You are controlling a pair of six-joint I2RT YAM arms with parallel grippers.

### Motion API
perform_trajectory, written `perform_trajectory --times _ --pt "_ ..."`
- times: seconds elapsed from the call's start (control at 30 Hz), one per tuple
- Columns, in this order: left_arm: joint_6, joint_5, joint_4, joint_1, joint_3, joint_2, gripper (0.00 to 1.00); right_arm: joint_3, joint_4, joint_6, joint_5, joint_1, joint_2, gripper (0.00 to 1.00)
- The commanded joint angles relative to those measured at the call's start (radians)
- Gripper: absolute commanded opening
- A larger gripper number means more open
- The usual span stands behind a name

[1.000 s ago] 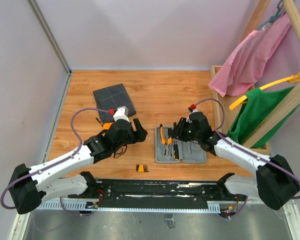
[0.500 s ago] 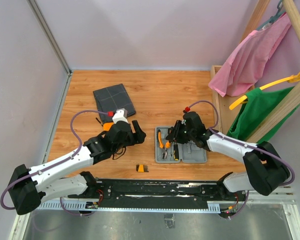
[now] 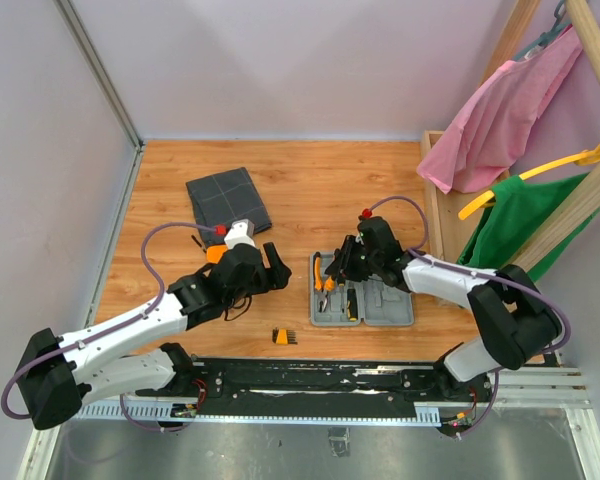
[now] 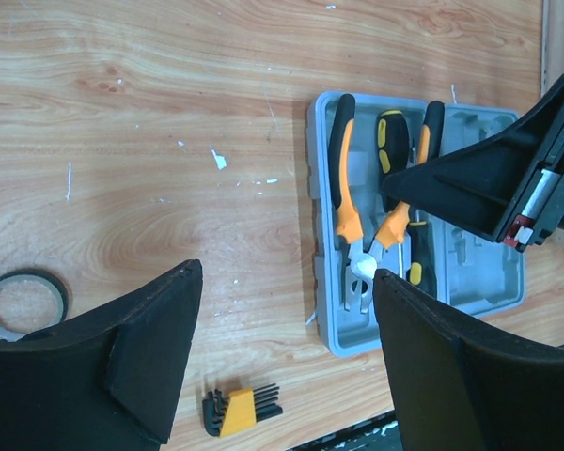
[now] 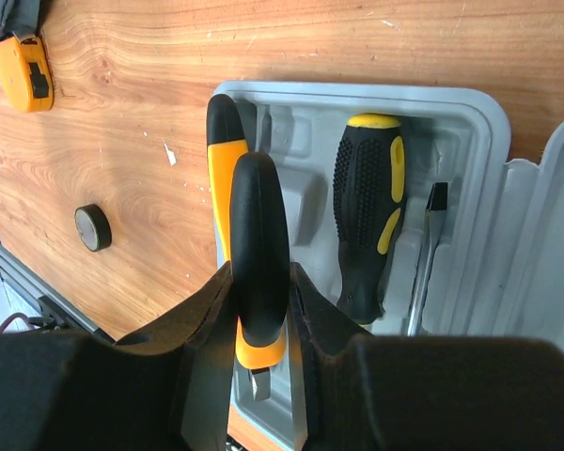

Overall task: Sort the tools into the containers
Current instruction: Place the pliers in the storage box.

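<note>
Here, grey case (image 4: pixel 472 258) — screwdriver (image 4: pixel 392 148) inside; pliers (image 4: pixel 345 202) gripped

One pair of pliers (image 4: pixel 343 183) and two screwdrivers (image 4: pixel 391 141) are counted in one grey case (image 4: pixel 470 263). One pouch (image 3: pixel 226 200), one tape ring (image 4: pixel 33 276) and one bit holder (image 4: pixel 235 413) are also counted.

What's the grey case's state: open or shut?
Open: the case shows its moulded insides, with pliers and a screwdriver in them.

- Light-grey case (image 4: pixel 321 141): open, lying flat.
- Orange-and-black pliers (image 4: pixel 346 211): in the case's left side, handles spread.
- Black-and-yellow screwdriver (image 4: pixel 392 141): inside the case, just beside the pliers.
- Dark grid pouch (image 3: pixel 226 198): flat, well left of the case.
</note>
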Motion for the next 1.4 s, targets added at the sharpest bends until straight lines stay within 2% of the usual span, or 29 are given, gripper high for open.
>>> perform_trajectory --times 0.0,0.2,0.4,0.67,0.83,1.03,1.17,1.37 --pt "-0.010 -0.011 0.010 0.003 -0.014 -0.002 0.77 0.037 0.022 -0.013 -0.016 -0.022 -0.003 0.08" --pt "0.006 0.016 0.053 0.003 -0.023 -0.021 0.77 0.023 -0.055 -0.055 0.029 -0.024 -0.117 0.08" --pt "0.075 0.121 0.183 0.003 -0.049 -0.059 0.77 -0.047 -0.023 -0.052 0.000 -0.033 -0.260 0.08" --pt "0.137 0.269 0.360 0.003 -0.097 -0.150 0.77 -0.149 0.182 0.004 -0.073 -0.045 -0.481 0.05" --pt "0.160 0.345 0.423 0.004 -0.100 -0.158 0.77 -0.186 0.312 0.086 -0.134 -0.072 -0.549 0.03" --pt "0.147 0.487 0.592 0.003 -0.127 -0.171 0.77 -0.242 0.611 0.276 -0.215 -0.103 -0.532 0.01" --pt "0.143 0.554 0.635 0.002 -0.108 -0.132 0.77 -0.229 0.716 0.353 -0.253 -0.105 -0.499 0.01" --pt "0.137 0.608 0.660 0.000 -0.086 -0.083 0.70 -0.228 0.937 0.483 -0.296 -0.108 -0.420 0.01"
